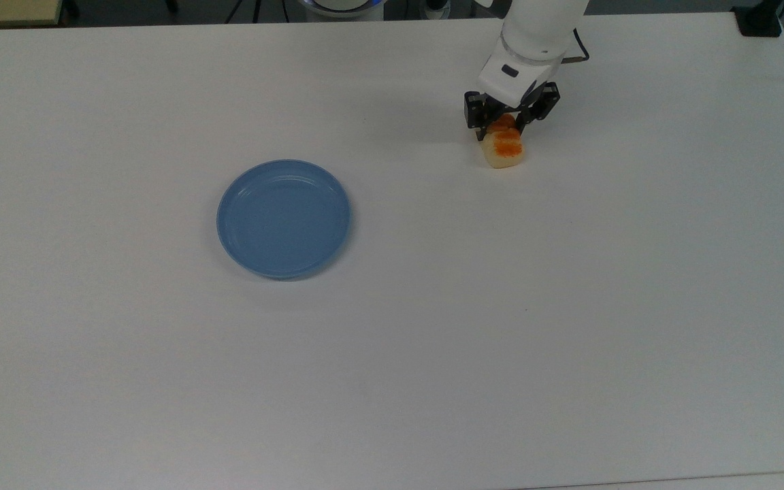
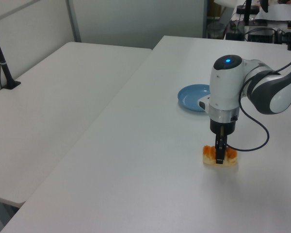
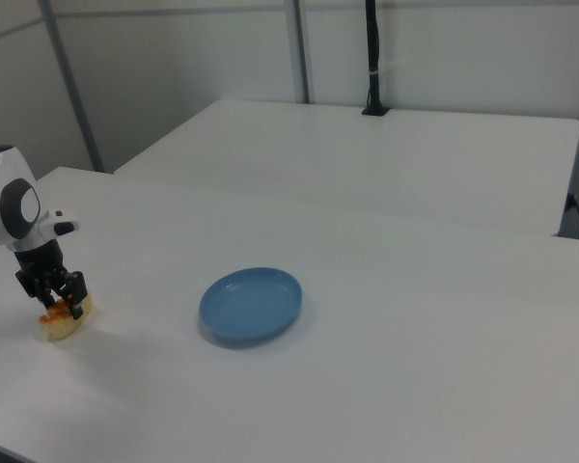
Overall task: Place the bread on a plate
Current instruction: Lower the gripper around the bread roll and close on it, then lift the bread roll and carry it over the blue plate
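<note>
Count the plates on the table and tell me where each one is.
1. The blue plate lies empty on the white table, toward the top view's left, apart from the bread under the gripper.

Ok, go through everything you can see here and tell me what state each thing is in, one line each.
bread: lying on the table, top up, not on the plate, gripped at its middle.
plate: upright on the table, nothing on it, apart from the bread.
gripper: lowered over the bread, fingers closed against its sides.
table: bears the bread and plate.
</note>
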Action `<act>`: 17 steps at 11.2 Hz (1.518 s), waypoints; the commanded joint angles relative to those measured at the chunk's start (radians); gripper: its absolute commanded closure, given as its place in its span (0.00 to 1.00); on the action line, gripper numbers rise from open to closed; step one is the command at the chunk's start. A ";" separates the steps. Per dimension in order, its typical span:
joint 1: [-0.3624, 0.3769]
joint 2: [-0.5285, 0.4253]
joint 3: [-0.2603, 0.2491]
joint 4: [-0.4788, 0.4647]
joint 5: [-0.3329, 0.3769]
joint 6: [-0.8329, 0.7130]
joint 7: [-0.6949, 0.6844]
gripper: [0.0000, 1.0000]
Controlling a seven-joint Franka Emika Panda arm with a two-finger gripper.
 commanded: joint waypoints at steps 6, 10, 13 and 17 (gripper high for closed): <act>-0.132 -0.037 -0.008 0.181 -0.021 -0.110 0.017 0.60; -0.232 -0.030 -0.020 0.376 -0.009 -0.313 -0.080 0.60; -0.243 -0.024 -0.118 0.523 -0.004 -0.490 -0.168 0.60; -0.255 0.013 -0.233 0.569 0.023 -0.504 -0.245 0.60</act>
